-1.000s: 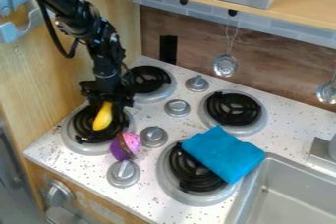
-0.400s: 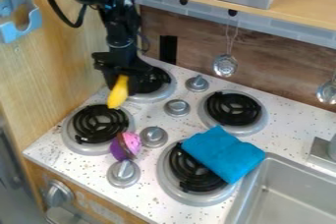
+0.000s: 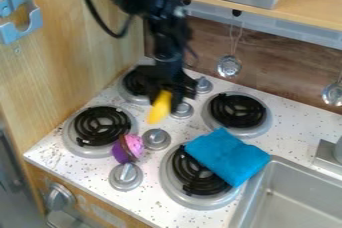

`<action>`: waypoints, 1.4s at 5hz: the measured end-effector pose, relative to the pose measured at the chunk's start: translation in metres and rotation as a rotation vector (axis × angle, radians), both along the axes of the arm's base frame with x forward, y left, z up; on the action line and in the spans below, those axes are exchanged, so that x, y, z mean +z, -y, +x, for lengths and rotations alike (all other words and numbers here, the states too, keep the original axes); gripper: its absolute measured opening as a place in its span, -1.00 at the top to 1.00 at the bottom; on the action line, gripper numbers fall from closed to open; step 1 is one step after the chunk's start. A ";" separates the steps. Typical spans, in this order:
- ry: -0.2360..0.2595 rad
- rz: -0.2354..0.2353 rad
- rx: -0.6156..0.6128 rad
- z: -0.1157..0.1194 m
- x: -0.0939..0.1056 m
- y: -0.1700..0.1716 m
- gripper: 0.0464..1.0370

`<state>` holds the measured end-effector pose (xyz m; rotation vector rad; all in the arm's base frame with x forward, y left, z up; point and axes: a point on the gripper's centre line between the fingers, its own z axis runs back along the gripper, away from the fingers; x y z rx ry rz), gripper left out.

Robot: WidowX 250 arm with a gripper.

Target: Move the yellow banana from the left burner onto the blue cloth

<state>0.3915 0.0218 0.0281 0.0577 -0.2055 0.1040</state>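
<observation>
The yellow item (image 3: 159,110) is being held clamped in the gripper (image 3: 164,91), w/ its free end hanging below. Over the last sec. it's being lifted off the burner (image 3: 100,126) now lying below-left of the gripper in view, & being carried R past the rear burner (image 3: 134,83) on the gripper's immediate L, twd the stove's mid. The pink-purple toy (image 3: 127,148), below & slightly L of the gripper, & the blue cloth (image 3: 228,156), below-R, aren't being shifted. Prob. the pick-up is being followed by transport, w/ the grip seemingly being kept OK; no set-down is being made yet.
</observation>
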 end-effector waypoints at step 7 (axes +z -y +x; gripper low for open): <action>0.015 -0.119 -0.418 0.073 -0.049 0.132 -0.06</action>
